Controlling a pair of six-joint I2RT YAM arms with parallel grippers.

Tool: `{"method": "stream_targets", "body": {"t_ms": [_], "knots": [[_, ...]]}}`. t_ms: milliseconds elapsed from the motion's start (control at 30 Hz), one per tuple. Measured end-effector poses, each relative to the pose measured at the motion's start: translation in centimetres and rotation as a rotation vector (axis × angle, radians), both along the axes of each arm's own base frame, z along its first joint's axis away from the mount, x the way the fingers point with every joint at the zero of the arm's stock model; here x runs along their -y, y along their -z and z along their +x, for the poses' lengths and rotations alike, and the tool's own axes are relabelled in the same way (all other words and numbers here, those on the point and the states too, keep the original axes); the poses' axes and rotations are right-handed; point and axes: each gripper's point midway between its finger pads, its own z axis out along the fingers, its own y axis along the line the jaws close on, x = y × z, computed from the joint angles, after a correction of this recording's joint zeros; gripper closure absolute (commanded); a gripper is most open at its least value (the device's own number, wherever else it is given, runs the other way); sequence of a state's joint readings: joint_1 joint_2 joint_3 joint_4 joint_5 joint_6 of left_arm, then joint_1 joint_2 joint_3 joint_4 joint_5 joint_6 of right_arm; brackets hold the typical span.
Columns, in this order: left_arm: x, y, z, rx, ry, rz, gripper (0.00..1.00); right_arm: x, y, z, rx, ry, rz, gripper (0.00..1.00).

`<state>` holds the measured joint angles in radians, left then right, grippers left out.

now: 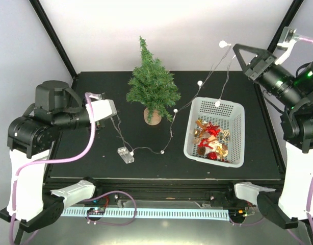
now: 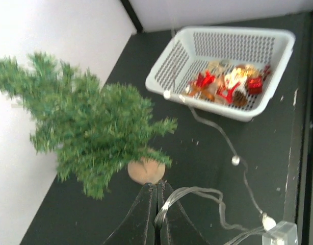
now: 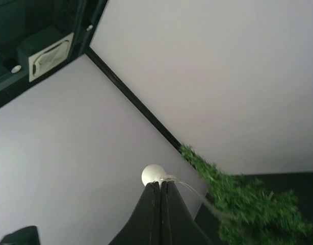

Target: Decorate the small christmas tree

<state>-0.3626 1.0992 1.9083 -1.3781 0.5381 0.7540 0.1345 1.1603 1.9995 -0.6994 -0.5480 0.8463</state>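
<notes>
Robot lab cell: black table [image 1: 85, 163], white panel walls [image 1: 172, 25], black frame struts [image 1: 53, 38], twin robot arms [image 1: 26, 173].

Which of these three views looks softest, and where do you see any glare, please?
Left wrist view is softest: the small christmas tree smears and the ornaments in the basket blow out; right wrist view blurs the tree but keeps the bulb fairly crisp; top view is sharp, evenly lit.

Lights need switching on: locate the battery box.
Top view: the clear battery box lies left of centre, just in front of the small christmas tree.
</notes>
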Motion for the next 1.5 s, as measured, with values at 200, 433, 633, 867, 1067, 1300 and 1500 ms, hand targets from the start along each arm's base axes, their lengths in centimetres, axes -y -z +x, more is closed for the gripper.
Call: {"method": "stream_targets", "body": {"t_ms": [200,433,633,867,1067,1300,1500], "knots": [[-1.5,4.5,2.9,-0.074,-0.102,0.097,0.98,0.9,-5.0,-1.2,0.107,0.049,0.002,0.99],[-2.3,7.2,5.3,-0.115,-0.168,0.122,0.98,2.8,-4.2,-1.8,0.068,0.163,-0.025,0.99],[-3.2,8.3,7.4,-0.112,-0.246,0.125,0.98,5.0,-0.2,0.1,-0.070,0.307,-0.108,0.99],[-4.7,7.1,9.9,-0.070,-0.359,0.091,0.98,7.5,8.3,2.2,-0.330,0.446,-0.268,0.99],[-6.2,4.7,11.8,-0.010,-0.461,0.027,0.98,9.4,19.5,3.0,-0.624,0.523,-0.402,0.99],[-8.6,0.9,13.0,0.099,-0.584,-0.041,0.98,10.2,25.9,3.1,-0.779,0.546,-0.485,0.99],[-10.3,-2.8,13.0,0.199,-0.666,-0.099,0.98,10.9,28.3,3.4,-0.827,0.576,-0.523,0.99]]}}
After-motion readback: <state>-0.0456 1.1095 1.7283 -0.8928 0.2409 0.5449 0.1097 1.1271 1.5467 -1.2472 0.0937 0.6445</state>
